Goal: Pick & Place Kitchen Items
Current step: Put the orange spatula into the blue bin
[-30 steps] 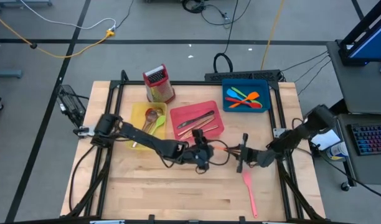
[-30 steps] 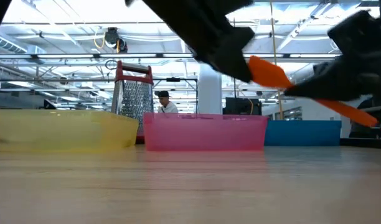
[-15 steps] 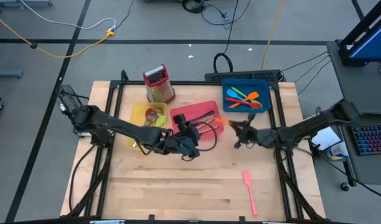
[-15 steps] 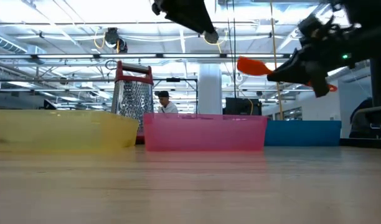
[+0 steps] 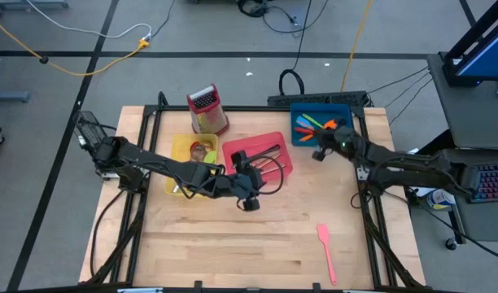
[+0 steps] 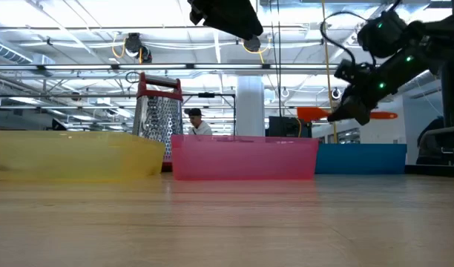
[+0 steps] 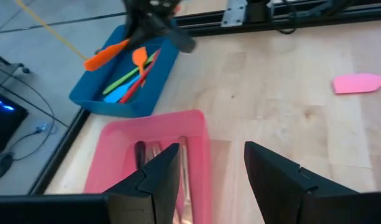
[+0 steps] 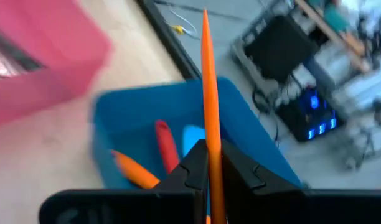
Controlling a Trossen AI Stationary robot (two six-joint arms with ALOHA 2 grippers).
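My right gripper point(image 6: 351, 111) is shut on an orange spatula point(image 6: 316, 113) above the blue tray point(image 5: 321, 122) at the far right; it also shows in the left wrist view point(image 7: 154, 22). In that tray lie green, orange, red and blue utensils point(image 8: 165, 146). My left gripper point(image 5: 249, 181) is open and empty over the near edge of the pink tray point(image 5: 257, 156), which holds dark and copper cutlery point(image 5: 255, 159). A pink spatula point(image 5: 325, 251) lies flat on the table at the near right. The yellow tray point(image 5: 192, 155) holds wooden and copper spoons. My right gripper pinches the orange spatula's handle point(image 8: 210, 134) between its two fingers, about midway along it. The fingers come slanting down from the table's right and lie across the handle. The spatula hangs about level, clear of the blue tray, its blade end point(image 6: 310, 113) toward the table's left.
A red-topped metal box grater point(image 5: 206, 110) stands upright behind the yellow tray. The three trays stand in a row along the far half of the table. Bare wood point(image 5: 216, 244) fills the near half. A person point(image 6: 193, 122) shows far behind the table.
My right gripper has carried the orange spatula from the table's middle up and toward the far right, over the blue tray, then lower; the spatula has gone from tilted to level. My left gripper has drawn back from the middle toward the pink tray and stayed there.
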